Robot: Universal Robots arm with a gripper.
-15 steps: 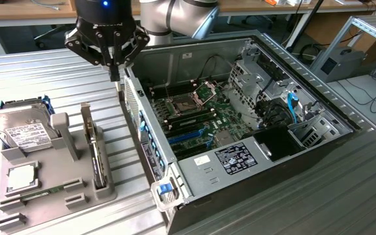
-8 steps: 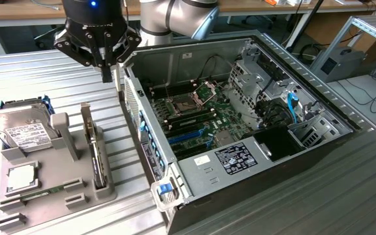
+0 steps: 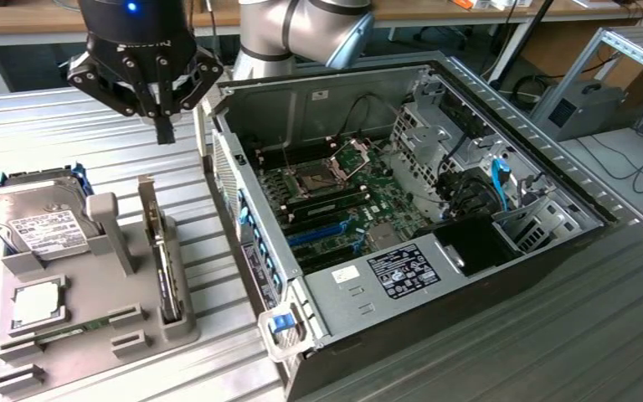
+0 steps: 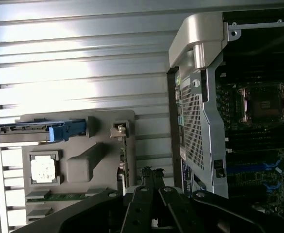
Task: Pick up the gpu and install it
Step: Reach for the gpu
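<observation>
Gripper [image 3: 165, 132] hangs clenched and empty, high beside the gray tray [image 3: 87, 289]; gpu [image 3: 163, 251] stands on edge in that tray's slot, untouched.

- Motherboard [image 4: 258, 145]: white "DELL" logo, turned sideways, near its edge.
- Hard drive [image 3: 40, 226]: white label, print too small to read.
- Black sticker [image 3: 408, 270] inside the case [image 3: 333, 335]: white print, unreadable.

Ribbed metal table [image 3: 31, 126] (wooden desks [image 3: 20, 15] behind)
</observation>
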